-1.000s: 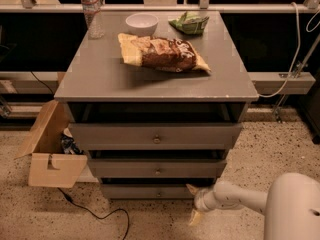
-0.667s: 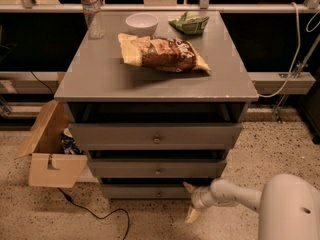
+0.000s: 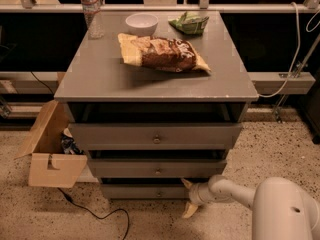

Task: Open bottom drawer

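Grey and flat-fronted, the bottom drawer [image 3: 135, 191] sits lowest beneath the bench's [image 3: 100, 79] front edge, with a small knob [image 3: 159, 193] at its centre. The end effector [image 3: 187, 198] is at the drawer's right end, fingers spread apart.

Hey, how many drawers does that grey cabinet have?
3, stacked: the top drawer under the tabletop, the middle drawer below it, and the bottom drawer nearest the floor. The claw sits open at that drawer's end on the picture's right. None seems hidden.
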`<state>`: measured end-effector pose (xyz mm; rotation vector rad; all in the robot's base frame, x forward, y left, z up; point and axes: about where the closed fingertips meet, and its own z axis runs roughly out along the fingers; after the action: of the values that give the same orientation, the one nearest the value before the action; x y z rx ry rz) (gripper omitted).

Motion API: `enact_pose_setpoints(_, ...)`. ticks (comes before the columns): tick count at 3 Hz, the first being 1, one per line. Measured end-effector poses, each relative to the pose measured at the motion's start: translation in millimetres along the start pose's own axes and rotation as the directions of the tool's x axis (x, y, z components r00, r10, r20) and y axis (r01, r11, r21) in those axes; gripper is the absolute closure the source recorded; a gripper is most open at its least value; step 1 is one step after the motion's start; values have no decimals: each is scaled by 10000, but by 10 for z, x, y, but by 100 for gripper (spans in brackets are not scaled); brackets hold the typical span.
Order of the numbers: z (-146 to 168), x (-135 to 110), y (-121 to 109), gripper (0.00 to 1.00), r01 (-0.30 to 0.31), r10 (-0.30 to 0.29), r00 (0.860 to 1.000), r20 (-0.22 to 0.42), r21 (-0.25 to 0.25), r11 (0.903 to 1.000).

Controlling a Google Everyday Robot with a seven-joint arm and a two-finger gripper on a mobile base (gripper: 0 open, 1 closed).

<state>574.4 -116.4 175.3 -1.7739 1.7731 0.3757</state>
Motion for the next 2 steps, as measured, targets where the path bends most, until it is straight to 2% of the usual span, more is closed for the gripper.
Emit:
enact_pose_setpoints(1,113,6,-78,0,-36,36,9998,194,7,10000)
enact_pose_setpoints(2,238,-3,-128,14,-13,18,9992,398,-117,9999)
